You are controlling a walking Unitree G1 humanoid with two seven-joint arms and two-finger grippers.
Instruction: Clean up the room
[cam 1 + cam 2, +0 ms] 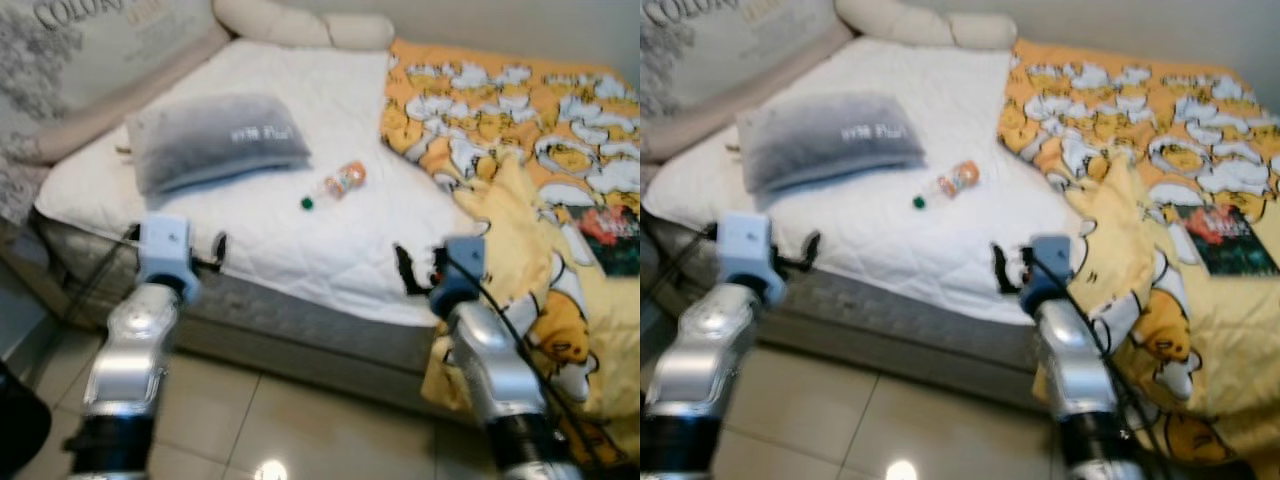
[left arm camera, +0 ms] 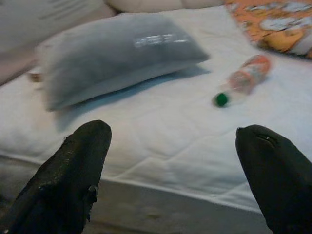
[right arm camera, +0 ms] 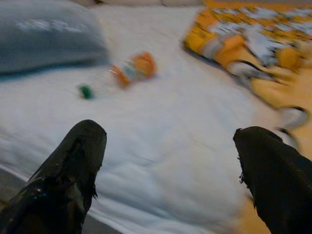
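Taking up most of the frame, the bed (image 1: 330, 270) has a yellow blanket (image 1: 520, 150) at right, gray pillow (image 1: 215, 140) upper left, bottle (image 1: 340, 182) mid-frame. Left gripper (image 2: 183, 170) and right gripper (image 3: 175, 170) both spread, empty, near the bottom edge.

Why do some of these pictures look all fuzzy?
The right wrist view is smeared with motion blur, so the bottle and yellow blanket look streaky. The left wrist view is softer on the grey pillow. Both eye views are a bit hazy, with a bright glare spot on the floor tiles.
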